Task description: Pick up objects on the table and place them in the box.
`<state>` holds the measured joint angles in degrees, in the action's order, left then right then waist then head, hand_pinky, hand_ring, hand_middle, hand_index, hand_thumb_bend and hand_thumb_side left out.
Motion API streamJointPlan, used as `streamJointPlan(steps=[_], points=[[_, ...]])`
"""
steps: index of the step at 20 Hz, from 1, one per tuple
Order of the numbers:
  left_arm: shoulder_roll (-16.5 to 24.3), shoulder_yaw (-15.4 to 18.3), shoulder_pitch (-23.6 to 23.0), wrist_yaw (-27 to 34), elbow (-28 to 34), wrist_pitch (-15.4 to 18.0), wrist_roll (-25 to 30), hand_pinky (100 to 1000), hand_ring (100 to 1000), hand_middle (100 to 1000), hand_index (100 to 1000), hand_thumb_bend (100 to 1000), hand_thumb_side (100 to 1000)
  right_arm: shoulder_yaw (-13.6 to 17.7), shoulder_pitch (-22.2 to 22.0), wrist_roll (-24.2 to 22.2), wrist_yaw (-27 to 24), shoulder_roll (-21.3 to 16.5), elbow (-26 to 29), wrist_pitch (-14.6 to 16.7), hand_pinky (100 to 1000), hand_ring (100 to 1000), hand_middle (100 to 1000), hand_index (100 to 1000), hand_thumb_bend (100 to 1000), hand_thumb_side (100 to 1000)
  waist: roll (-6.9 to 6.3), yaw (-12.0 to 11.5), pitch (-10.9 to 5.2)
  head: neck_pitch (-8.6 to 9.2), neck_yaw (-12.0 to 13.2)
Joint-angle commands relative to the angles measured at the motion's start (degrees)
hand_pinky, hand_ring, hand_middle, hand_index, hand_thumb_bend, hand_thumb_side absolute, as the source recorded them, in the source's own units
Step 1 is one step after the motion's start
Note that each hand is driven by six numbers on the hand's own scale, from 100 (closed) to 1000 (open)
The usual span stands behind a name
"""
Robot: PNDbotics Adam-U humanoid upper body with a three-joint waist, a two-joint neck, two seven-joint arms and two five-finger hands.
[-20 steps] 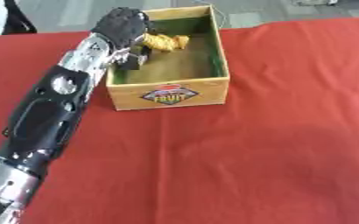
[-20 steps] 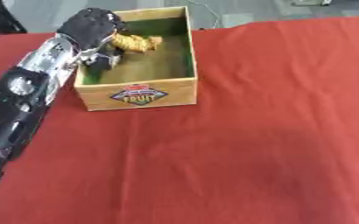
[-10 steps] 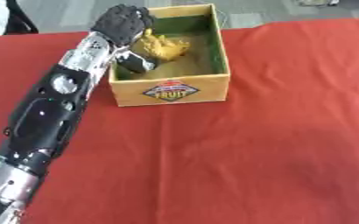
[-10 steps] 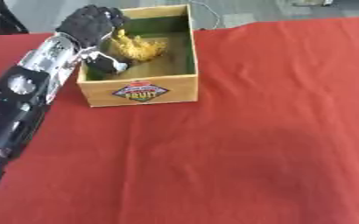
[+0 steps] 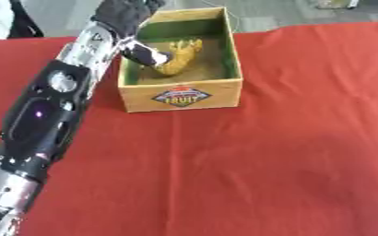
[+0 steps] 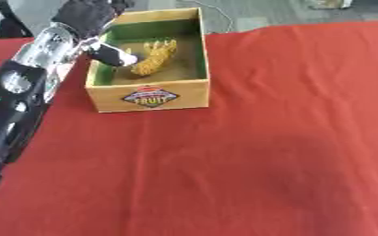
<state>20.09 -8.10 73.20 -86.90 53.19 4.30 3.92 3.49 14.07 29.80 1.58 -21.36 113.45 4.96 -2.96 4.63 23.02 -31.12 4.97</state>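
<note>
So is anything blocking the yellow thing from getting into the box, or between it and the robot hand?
Nothing visible does. The yellow object already lies inside the box, on its floor, and the left robot hand is over the box's left wall with its thumb reaching down to the object. Whether it touches is unclear.

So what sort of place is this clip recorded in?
Probably a lab or demo room rather than a home: a table under a plain red cloth, one wooden box with a FRUIT label as prop, and grey floor beyond.
</note>
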Motion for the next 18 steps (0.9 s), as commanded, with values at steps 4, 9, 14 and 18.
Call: streamJointPlan(steps=[4,9,14,18], points=[[3.0,0.1,1.3,4.3,5.4,0.8,2.0,810,831,834,937,472,635,0.6,-0.1,0.3,-0.4,-0.6,1.1,-0.2,823,489,493,705,100,699,0.51,-0.7,-2.34,-1.44,-0.8],[5.8,0.1,-1.8,13.7,17.5,-1.6,0.1,728,746,752,885,254,554,0.9,-0.4,0.6,-0.3,-0.8,1.1,-0.1,823,490,495,705,100,696,0.89,-1.9,-3.2,-3.81,-2.0],[10.3,0.3,-9.3,31.4,37.0,-8.1,-6.2,668,675,696,854,100,582,1.3,-0.7,1.1,-0.3,-1.0,1.1,0.2,823,491,496,706,100,695,1.68,-3.7,-4.14,-5.53,-2.9],[12.6,0.4,-15.7,43.9,48.5,-12.7,-13.0,576,611,641,832,100,610,1.2,-0.5,1.1,-0.5,-1.0,1.1,0.3,822,494,498,707,100,692,2.68,-5.0,-4.92,-6.27,-2.7]])
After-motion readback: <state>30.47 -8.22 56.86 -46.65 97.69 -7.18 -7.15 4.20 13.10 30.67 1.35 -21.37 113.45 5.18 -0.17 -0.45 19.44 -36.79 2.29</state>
